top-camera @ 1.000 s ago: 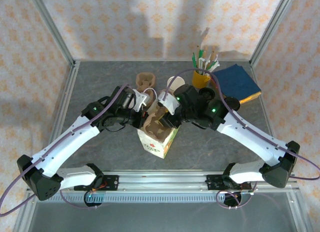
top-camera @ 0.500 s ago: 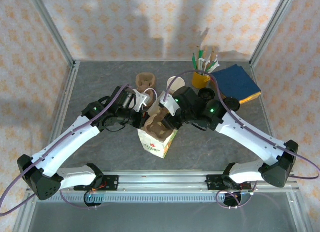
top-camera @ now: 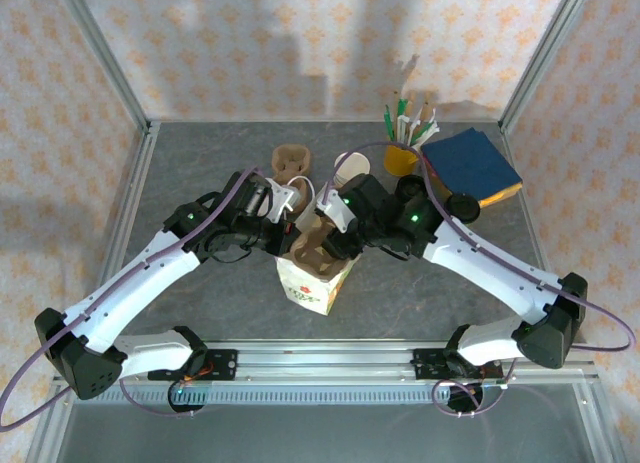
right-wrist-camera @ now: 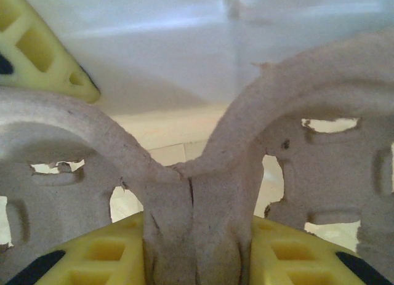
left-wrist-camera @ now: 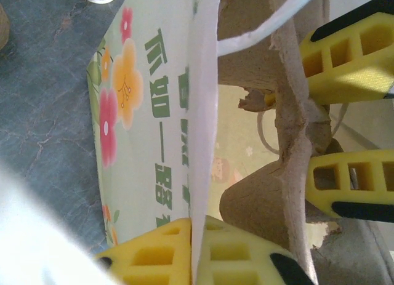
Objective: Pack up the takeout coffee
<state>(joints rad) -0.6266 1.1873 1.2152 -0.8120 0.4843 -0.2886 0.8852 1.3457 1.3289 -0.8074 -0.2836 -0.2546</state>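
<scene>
The right arm (top-camera: 470, 263) now lies swung toward the left gripper (left-wrist-camera: 194, 260). The right gripper (right-wrist-camera: 196, 251), clamped on the cardboard carrier (top-camera: 308, 245), holds it slightly nearer that gripper, over the bag (top-camera: 320, 291). Behind the right gripper, a white cup (top-camera: 352, 167) shows more fully.

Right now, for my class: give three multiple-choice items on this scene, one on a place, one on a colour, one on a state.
1. The yellow cup stands: A at the table's back right; B at its front left; C inside the bag.
2. The napkin stack is mostly: A red; B blue; C white.
3. The right hand is: A open, empty; B shut on the cardboard tray; C holding a spoon.
Answers: A, it sits far right beside the napkins; B, its top is dark blue; B, both fingers pinch the tray's ridge.
</scene>
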